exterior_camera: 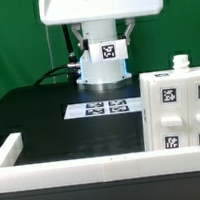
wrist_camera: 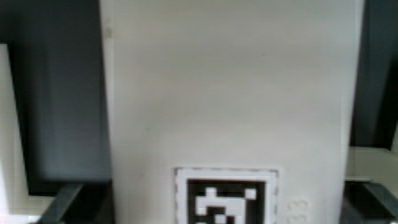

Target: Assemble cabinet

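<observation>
The cabinet (exterior_camera: 176, 111) is a large white box with several black-and-white tags. It stands at the exterior view's right, near the front rail. My gripper (exterior_camera: 103, 65) hangs at the back centre, above the table, apart from the cabinet. It is shut on a long white panel (exterior_camera: 105, 67) that carries one tag. In the wrist view this panel (wrist_camera: 222, 90) fills the middle, with its tag low between my dark fingers (wrist_camera: 50, 206). My gripper (wrist_camera: 228, 206) is plainly visible.
The marker board (exterior_camera: 107, 108) lies flat on the black table below the gripper. A long low white rail (exterior_camera: 86, 168) runs along the front and turns up the exterior view's left side. A green curtain stands behind.
</observation>
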`<state>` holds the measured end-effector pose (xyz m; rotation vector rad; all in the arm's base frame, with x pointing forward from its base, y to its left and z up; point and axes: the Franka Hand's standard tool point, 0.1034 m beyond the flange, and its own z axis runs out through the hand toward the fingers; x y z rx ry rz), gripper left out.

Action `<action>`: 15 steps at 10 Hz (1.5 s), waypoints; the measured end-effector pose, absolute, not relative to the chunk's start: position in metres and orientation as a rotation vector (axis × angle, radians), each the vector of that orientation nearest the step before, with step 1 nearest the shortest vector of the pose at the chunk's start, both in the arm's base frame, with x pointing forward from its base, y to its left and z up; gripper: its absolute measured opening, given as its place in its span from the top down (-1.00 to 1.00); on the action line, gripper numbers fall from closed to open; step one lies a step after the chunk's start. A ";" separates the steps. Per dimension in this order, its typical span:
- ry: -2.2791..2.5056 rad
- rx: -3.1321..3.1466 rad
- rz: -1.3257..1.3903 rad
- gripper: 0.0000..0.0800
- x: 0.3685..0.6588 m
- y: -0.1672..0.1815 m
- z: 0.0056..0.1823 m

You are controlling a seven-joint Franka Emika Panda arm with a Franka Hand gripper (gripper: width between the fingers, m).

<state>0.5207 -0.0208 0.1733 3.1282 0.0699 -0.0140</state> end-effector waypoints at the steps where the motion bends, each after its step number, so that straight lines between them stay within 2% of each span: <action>1: 0.099 3.132 -0.025 -0.39 0.537 0.009 0.187; 3: 0.042 3.143 -0.028 -0.39 0.558 0.039 0.190; 4: 0.072 3.143 -0.031 -0.39 0.579 0.060 0.199; 7: 0.079 3.134 -0.049 -0.39 0.609 0.081 0.192; 15: 0.173 3.124 -0.053 -0.39 0.607 0.075 0.178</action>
